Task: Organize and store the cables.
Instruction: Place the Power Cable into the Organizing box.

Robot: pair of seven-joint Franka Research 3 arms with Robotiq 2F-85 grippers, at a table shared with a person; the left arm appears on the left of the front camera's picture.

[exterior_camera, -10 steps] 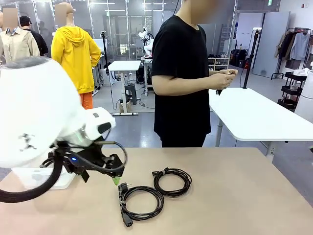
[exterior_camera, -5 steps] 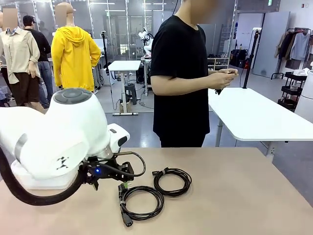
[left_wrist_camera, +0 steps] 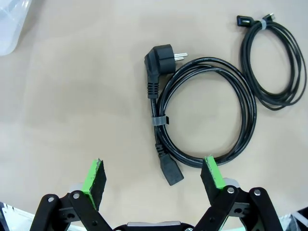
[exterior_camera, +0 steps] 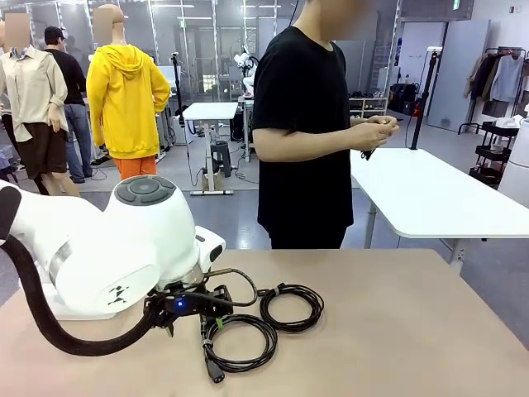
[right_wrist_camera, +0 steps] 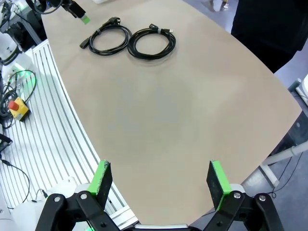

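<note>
Sliding rightward and lower than a second ago, our left hand (left_wrist_camera: 153, 169) now hangs just over the thicker cable (left_wrist_camera: 161, 120), fingers spread wide with the coil's socket end between them, so we judge a grasp comes next. The thinner cable (left_wrist_camera: 276, 102) lies just beside it. Our right hand (right_wrist_camera: 156, 180) hangs open, well apart, above the bench (right_wrist_camera: 183, 106).

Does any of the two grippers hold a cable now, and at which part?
No, nothing is held. The left gripper hangs open over the thicker cable coil; the right gripper is open above bare table.
</note>
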